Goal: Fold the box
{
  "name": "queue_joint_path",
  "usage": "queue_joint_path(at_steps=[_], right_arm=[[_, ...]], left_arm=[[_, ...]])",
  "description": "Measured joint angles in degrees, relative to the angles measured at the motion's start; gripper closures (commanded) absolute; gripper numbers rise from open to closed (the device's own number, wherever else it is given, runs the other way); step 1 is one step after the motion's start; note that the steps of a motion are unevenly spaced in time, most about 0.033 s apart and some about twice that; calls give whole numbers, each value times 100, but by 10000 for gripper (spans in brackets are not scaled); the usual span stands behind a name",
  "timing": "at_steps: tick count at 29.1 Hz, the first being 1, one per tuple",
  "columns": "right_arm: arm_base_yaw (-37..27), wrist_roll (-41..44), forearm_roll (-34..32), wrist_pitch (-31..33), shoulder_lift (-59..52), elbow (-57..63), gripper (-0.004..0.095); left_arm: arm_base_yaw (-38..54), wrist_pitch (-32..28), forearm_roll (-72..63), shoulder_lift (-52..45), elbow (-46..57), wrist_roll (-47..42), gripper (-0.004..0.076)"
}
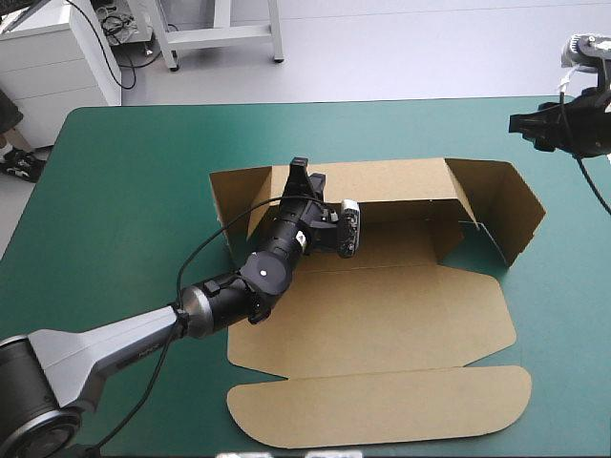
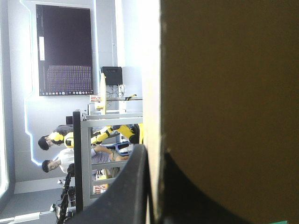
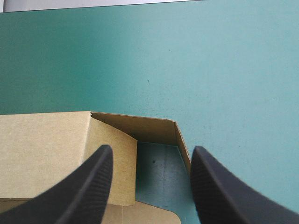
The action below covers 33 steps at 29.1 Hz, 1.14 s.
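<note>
On the counter (image 1: pixel 124 191) the box (image 1: pixel 382 305) is sitting half-raised, and your left gripper (image 1: pixel 307 181) is clamping its fingers (image 2: pixel 126 196) on the back wall (image 1: pixel 391 181). Your right gripper (image 3: pixel 152 151) is hovering above the right flap (image 1: pixel 506 205), fingers apart. Tugging one-sided may be risking the wall buckling.

Plain brown board, matt and papery with clean-cut edges, makes up the box (image 1: pixel 382 305). The desk (image 1: pixel 124 191) wears a smooth, matt teal-green cover (image 3: pixel 210 70). On the right hand (image 3: pixel 152 149), the black fingers (image 3: pixel 88 191) are finely stippled and rubbery-looking. The left arm (image 1: pixel 95 348) has satin grey and glossy black casing.
</note>
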Motion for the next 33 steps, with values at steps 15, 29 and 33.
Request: queue_joint_path(at_steps=[15,29,33], right_arm=[[0,40,552,0,484,-382,338],[0,40,1076,-5,2994,-2163,342],[0,40,1097,-5,3414,-2215,342]], left_arm=[[0,0,0,0,0,0,731],[0,-11,0,0,0,0,731],[0,-11,0,0,0,0,731]])
